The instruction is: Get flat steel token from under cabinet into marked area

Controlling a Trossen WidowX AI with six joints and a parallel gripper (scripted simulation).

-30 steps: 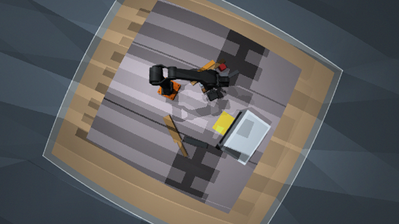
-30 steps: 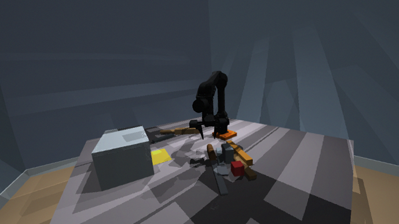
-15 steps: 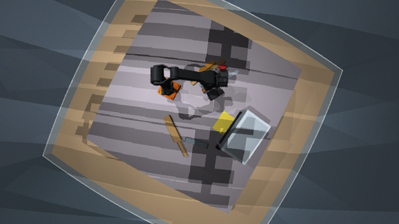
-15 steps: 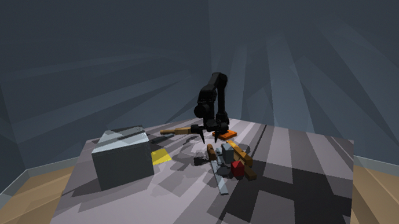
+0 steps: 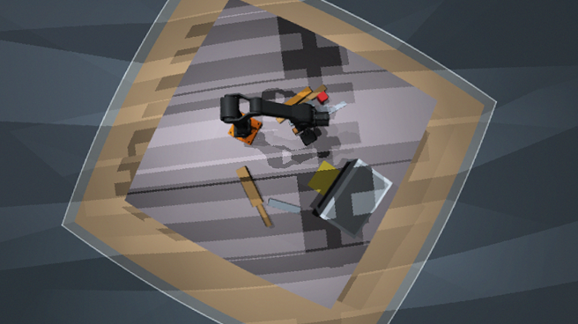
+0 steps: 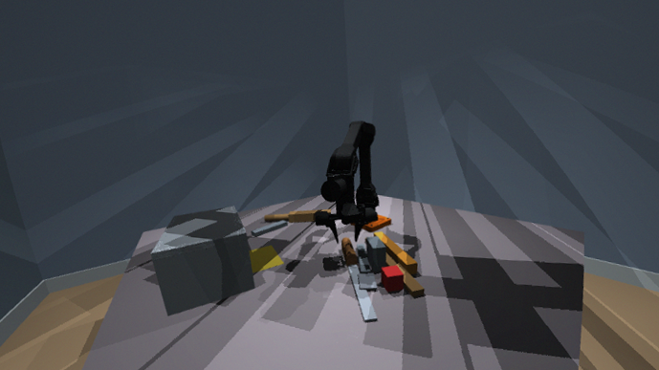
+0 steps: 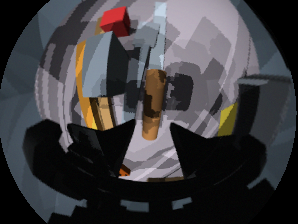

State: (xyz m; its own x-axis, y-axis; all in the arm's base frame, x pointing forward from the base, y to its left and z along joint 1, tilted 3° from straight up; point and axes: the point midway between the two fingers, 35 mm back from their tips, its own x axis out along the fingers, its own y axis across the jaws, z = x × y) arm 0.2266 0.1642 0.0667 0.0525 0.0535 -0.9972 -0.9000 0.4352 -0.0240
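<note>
The grey cabinet (image 5: 351,200) (image 6: 202,257) stands on the table with the yellow marked area (image 5: 323,177) (image 6: 265,258) (image 7: 229,119) in front of it. I cannot see the steel token in any view. My gripper (image 5: 307,131) (image 6: 346,234) (image 7: 153,123) is open and empty. It hangs a little above a short brown handle (image 6: 349,250) (image 7: 154,99), which lies just ahead between the fingertips in the wrist view. A grey block (image 6: 375,251) (image 7: 100,63) stands right beside the handle.
A red cube (image 5: 322,97) (image 6: 391,278) (image 7: 115,22), two wooden sticks (image 5: 298,97) (image 6: 401,258) and a flat grey strip (image 5: 337,107) (image 6: 364,301) lie in a pile by the gripper. A wooden paddle (image 5: 253,196) (image 6: 297,215) and a grey bar (image 5: 284,205) (image 6: 268,227) lie apart. A small dark spot (image 6: 291,264) is near the yellow area.
</note>
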